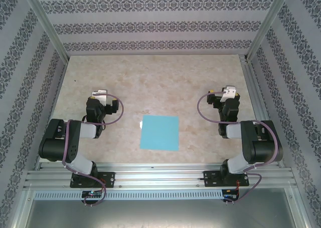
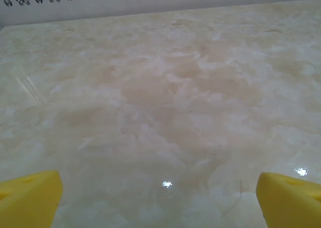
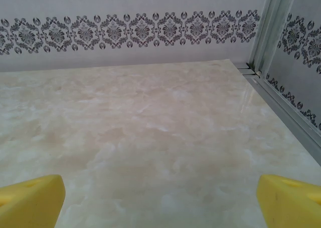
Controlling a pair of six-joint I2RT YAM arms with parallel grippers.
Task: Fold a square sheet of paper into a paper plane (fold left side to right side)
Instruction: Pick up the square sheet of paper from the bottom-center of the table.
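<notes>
Item: square sheet of paper (image 1: 160, 132), flat, unfolded, centred on surface (image 1: 150, 77) between arms so either can reach it | left end effector (image 2: 160, 203): fingers apart, empty | right end effector (image 3: 160, 200): fingers apart, empty | both well apart from sheet, first fold not begun

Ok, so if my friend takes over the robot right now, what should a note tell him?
Left gripper: open, empty, over bare table, to the left of the paper.
Right gripper: open, empty, over bare table, to the right of the paper.
Square sheet of paper: lies flat between the two arms, near their bases, and neither gripper touches it.
Done: nothing, no fold shows.
Left: all the folding, starting with the left side over to the right side.
</notes>
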